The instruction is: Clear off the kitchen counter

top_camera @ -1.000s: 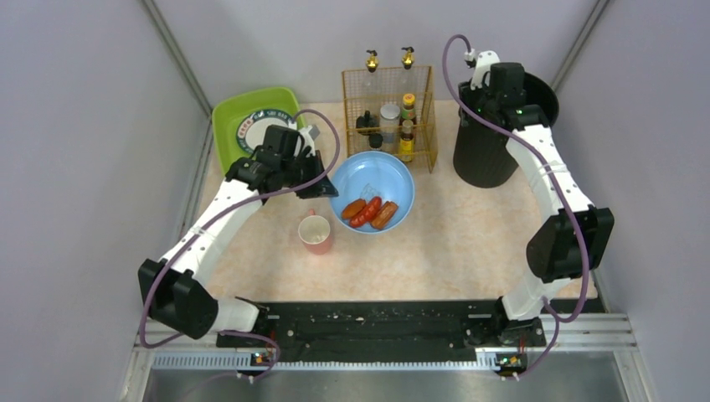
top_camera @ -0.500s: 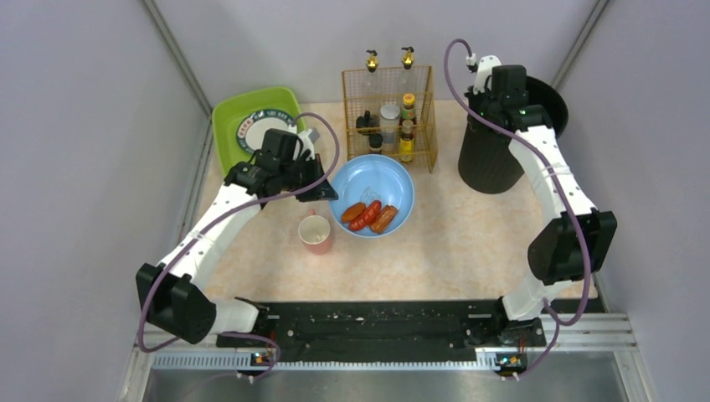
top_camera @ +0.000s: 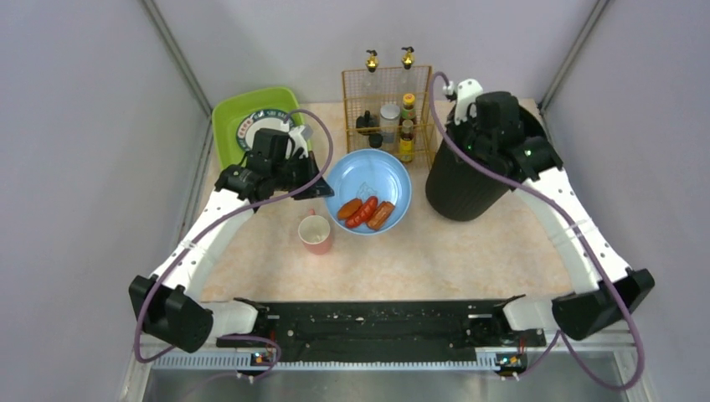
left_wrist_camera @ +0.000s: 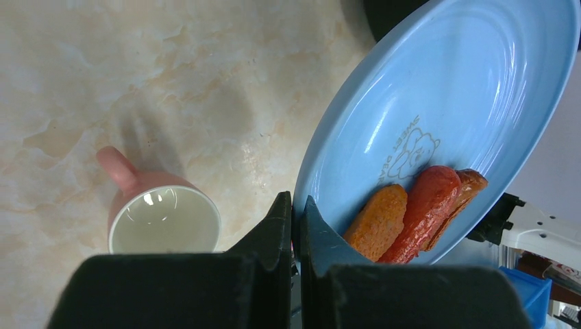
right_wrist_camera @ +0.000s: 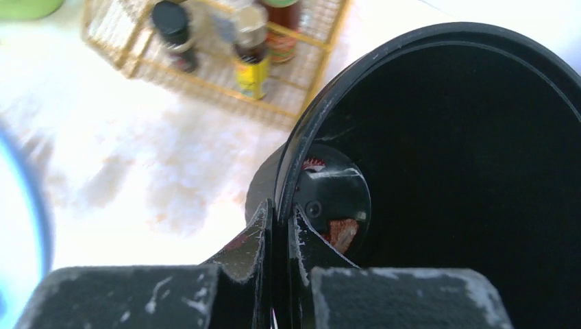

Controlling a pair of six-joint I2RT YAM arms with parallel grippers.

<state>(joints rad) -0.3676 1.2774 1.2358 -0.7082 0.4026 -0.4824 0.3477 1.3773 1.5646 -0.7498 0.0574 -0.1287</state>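
Black left pincer (left_wrist_camera: 296, 205) is clamped on the rim of the glossy shallow blue plate (left_wrist_camera: 438, 89); the right pincer (right_wrist_camera: 281, 212) nips the rim of the black ribbed bin (right_wrist_camera: 466, 137). Under both lies the stiff pale marbled kitchen counter (top_camera: 469, 251). The plate looks light and slick, so a rim hold suits it.

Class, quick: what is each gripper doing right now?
Left gripper: closed on the blue plate's rim.
Right gripper: closed on the black bin's rim.

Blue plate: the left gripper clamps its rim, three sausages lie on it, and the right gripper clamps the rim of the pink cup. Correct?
No. The right gripper clamps the rim of the black bin, not the pink cup; the right wrist view shows it. The left gripper does clamp the rim of the blue plate, with three sausages on it.
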